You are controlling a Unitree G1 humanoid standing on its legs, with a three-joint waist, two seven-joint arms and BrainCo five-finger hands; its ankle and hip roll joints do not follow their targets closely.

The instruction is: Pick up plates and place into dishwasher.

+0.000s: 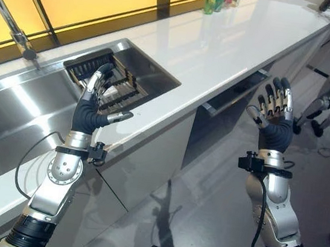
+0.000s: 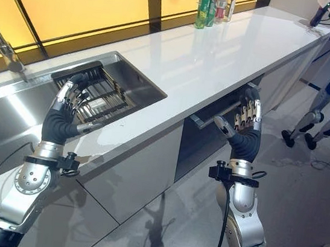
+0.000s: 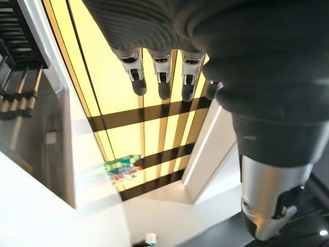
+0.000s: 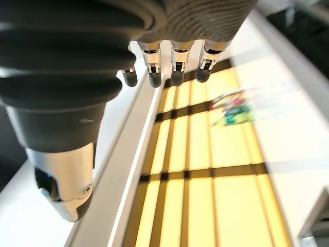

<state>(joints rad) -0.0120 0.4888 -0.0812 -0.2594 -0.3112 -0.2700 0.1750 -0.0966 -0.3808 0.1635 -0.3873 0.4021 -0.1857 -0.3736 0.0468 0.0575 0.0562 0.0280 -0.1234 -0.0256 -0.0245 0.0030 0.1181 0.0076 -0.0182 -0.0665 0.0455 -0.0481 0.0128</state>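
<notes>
- A kitchen: a long white table (image 2: 223,52) with a steel sink (image 2: 7,121) and tap (image 2: 4,47).
- A dish rack (image 2: 99,93) sits in the sink.
- Bottles (image 2: 214,5) stand at the table's far edge.

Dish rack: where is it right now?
The dish rack sits inside the steel sink on the robot's left, recessed in the white countertop, just beyond the raised, empty left hand.

No legible txt or nos. anywhere
</notes>
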